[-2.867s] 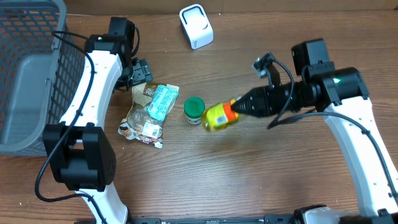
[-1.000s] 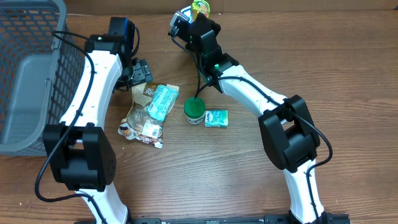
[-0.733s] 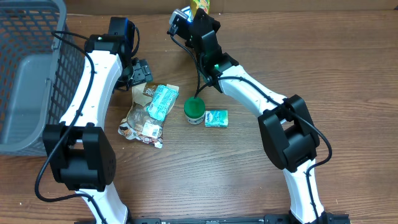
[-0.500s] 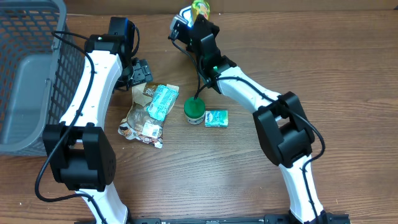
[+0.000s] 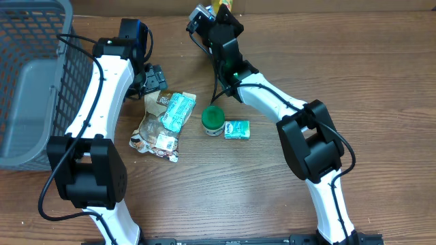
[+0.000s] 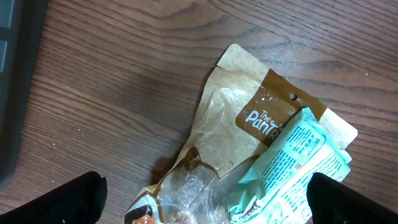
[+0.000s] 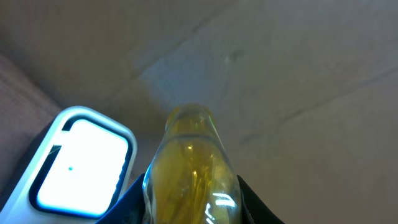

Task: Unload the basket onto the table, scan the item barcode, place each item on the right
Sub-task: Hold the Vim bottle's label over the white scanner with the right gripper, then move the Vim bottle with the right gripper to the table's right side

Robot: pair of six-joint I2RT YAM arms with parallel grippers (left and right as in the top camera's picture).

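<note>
The right claw (image 7: 190, 208) grips the yellow bottle (image 7: 189, 158) by its cap at the far edge of the bench (image 5: 204, 197), just right of the white scanner (image 7: 81, 165); the left claw (image 6: 205, 202) gapes wide above a pouch (image 6: 233, 134); the bottle looks stiff, smooth and probably slippery, so a hold around its cap seems safest.

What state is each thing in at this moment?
Scanner, window lit.
Bottle, held in the right gripper, near the scanner.
Jar, upright, green lid on.
Small packet, lying flat by the jar.
Pouch, lying flat, teal bag across it.
Left gripper, open, above the pouch, holding nothing.
</note>
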